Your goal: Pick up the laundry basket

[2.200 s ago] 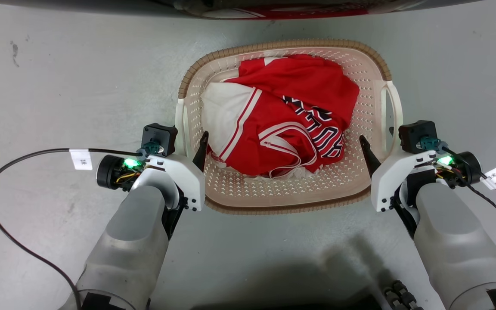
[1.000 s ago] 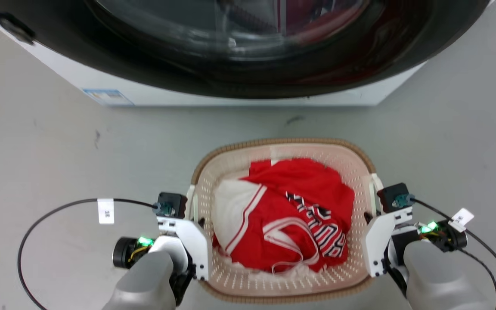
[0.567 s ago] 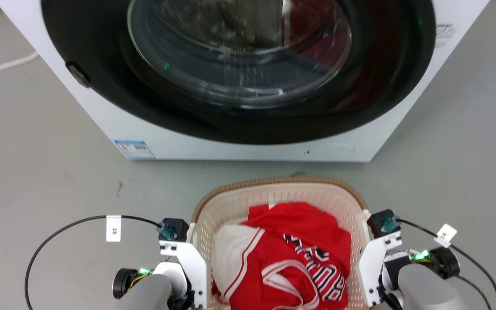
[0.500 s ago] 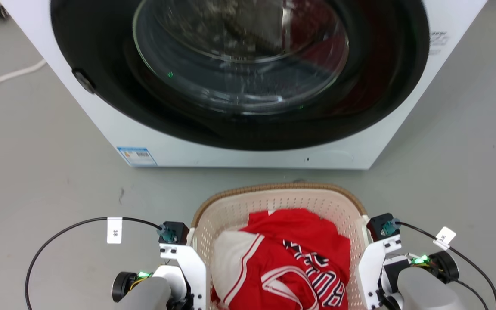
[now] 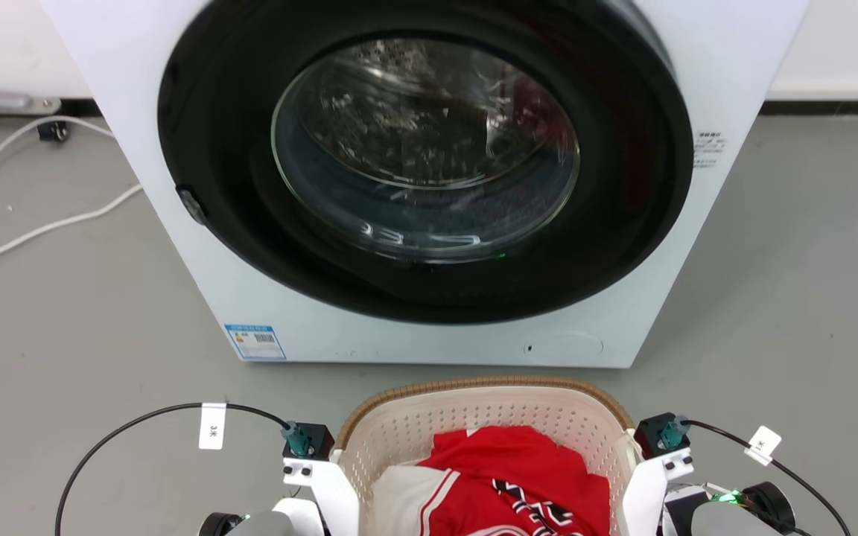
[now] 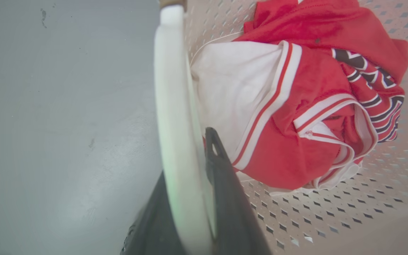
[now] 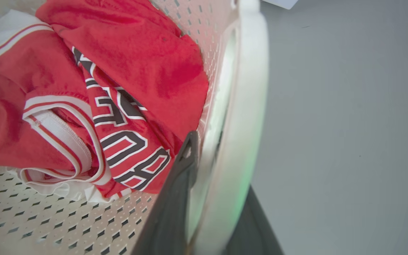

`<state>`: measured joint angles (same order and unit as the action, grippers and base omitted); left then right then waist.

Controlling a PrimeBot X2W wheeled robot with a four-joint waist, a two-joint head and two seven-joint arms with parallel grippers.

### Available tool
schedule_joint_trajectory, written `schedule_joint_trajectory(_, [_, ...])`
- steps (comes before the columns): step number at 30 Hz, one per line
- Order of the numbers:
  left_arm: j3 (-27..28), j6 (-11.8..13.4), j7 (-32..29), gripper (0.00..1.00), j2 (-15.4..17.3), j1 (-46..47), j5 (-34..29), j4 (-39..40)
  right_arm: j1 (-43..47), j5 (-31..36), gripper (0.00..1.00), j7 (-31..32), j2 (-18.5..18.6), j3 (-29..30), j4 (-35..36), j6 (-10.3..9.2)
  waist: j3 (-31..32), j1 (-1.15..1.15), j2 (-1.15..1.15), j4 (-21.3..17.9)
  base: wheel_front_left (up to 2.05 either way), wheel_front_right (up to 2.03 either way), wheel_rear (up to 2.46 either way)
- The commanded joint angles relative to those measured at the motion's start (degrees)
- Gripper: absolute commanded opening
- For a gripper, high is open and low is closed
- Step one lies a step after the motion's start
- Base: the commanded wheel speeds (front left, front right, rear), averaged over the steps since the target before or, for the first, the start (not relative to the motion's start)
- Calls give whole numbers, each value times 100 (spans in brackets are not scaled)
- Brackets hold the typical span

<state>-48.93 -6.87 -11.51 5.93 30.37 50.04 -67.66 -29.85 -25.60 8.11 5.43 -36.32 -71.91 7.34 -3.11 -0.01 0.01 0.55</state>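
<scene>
The laundry basket (image 5: 488, 385), cream perforated plastic with a brown woven-look rim, sits at the bottom centre of the head view with a red and white jersey (image 5: 518, 476) inside. My left gripper (image 6: 186, 156) is shut on the basket's white left loop handle (image 6: 174, 106), one dark finger inside the basket wall and one outside. On the other side my right gripper (image 7: 220, 166) is shut the same way on the right handle (image 7: 250, 88). Both wrists flank the basket in the head view, left (image 5: 310, 454) and right (image 5: 660, 447).
A white front-loading washing machine (image 5: 429, 186) with its round dark glass door shut stands just beyond the basket. White cables (image 5: 27, 223) lie on the grey floor at the far left. Bare floor lies to both sides of the basket.
The head view has swung upward from the basket to the washing machine, so the basket now sits at the bottom edge. Both grippers stay on the handles throughout.
</scene>
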Motion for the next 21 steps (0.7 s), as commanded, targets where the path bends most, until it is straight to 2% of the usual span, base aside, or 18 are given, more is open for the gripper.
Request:
schedule_joint_trajectory(1, [-114,-105,-102,0,-118,-69,67,141,48,-117,0,13,-66,-136,142,26,146,1,-1,8,0,0,0])
schedule_joint_trajectory(21, [-759,-104,-449,0,91,-65,707,148,32,-1240,0,236,175,-1154,306,26,506,1,-1,-62,0,0,0])
